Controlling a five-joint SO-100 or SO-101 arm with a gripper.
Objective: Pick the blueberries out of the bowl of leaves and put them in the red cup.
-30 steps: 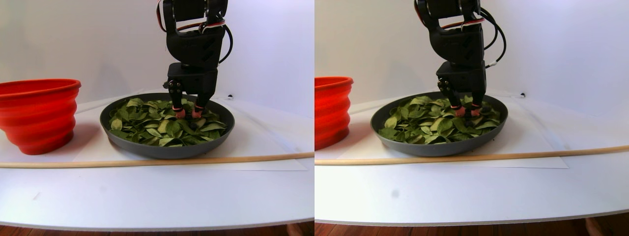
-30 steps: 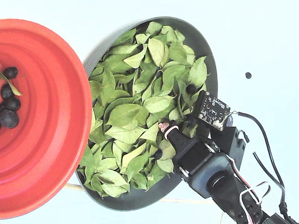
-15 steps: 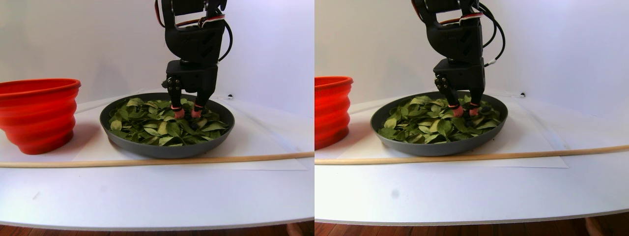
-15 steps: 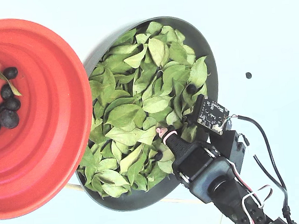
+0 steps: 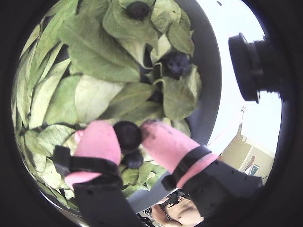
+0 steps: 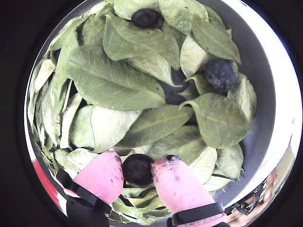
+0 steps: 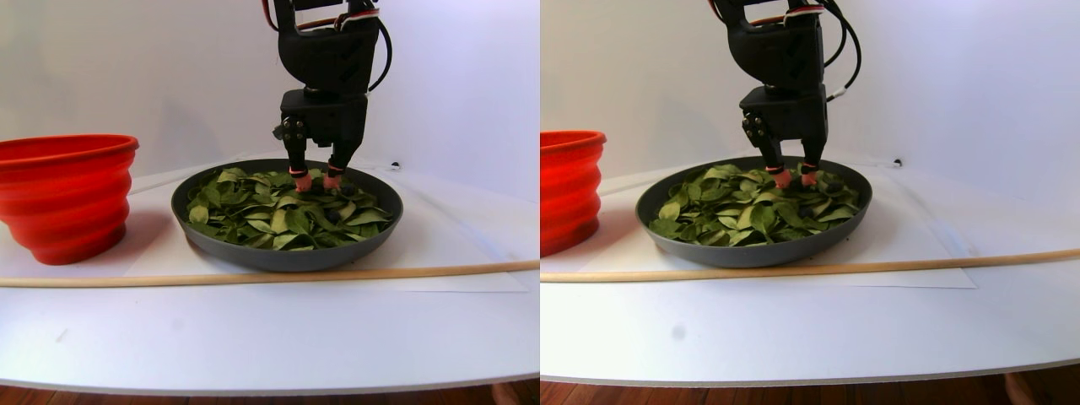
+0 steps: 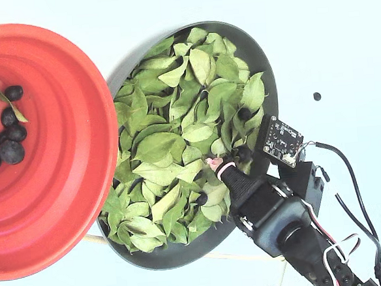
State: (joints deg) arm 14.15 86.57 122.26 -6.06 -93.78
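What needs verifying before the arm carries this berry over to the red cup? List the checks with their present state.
1. Blueberry pinched between both pink fingertips: ok.
2. No leaf caught in the gripper along with the berry: cannot tell; leaves lie close beneath.
3. Fingertips clear of the leaf bed: ok in the stereo pair view, only just above it.
4. Grey bowl rim clear of the fingertips for sideways travel: cannot tell.
5. Red cup unobstructed, with room beside the berries already inside: ok.
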